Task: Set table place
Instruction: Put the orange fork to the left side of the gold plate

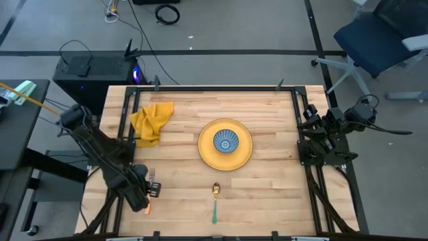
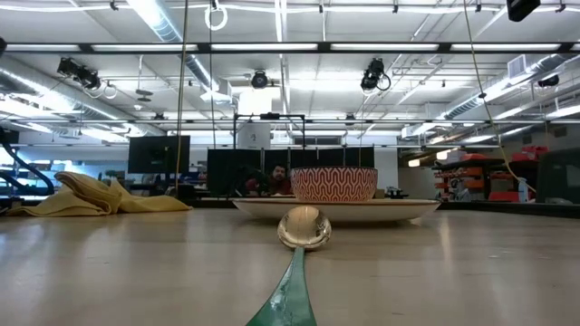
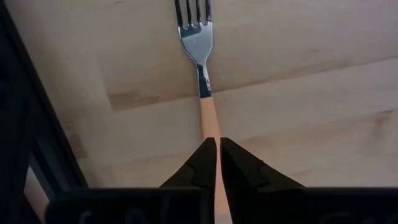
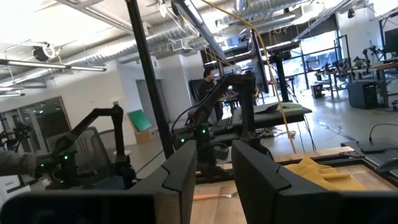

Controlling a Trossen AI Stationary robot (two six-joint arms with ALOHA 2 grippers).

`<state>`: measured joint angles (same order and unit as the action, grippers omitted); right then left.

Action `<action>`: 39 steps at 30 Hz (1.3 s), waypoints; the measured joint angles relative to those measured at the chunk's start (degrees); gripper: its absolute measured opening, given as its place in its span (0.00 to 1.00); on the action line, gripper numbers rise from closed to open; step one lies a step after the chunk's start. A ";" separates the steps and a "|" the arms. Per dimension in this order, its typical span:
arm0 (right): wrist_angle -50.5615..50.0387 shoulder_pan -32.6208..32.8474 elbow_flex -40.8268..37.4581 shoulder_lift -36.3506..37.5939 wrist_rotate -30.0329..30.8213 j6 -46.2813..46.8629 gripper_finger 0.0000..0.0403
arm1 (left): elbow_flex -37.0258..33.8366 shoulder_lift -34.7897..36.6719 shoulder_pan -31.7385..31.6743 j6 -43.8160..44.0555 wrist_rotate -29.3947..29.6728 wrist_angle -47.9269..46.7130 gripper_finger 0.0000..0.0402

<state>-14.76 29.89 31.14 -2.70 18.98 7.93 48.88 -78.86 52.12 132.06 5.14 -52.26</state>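
Fork (image 3: 199, 46) handle below left fingers (image 3: 202, 163)

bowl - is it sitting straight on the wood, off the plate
No, the high view shows the blue patterned bowl resting in the middle of the yellow plate, not on the bare table.

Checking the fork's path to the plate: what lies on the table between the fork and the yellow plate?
Nothing: the high view shows bare table between the fork, lying under the left gripper, and the yellow plate.
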 joint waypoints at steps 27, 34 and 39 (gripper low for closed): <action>0.00 0.01 0.00 0.00 0.02 0.02 0.27 | -8.89 -3.64 -2.19 0.86 -2.39 15.98 0.42; -0.02 0.01 0.00 0.00 0.02 0.02 0.27 | -11.23 -3.63 -2.19 0.88 -4.07 17.21 0.45; 0.00 0.02 0.00 0.00 0.01 0.02 0.27 | -11.70 -3.51 -2.21 0.58 -4.80 16.95 0.44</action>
<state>-14.76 29.91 31.14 -2.70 19.00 7.94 37.18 -82.37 49.91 132.64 0.33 -35.32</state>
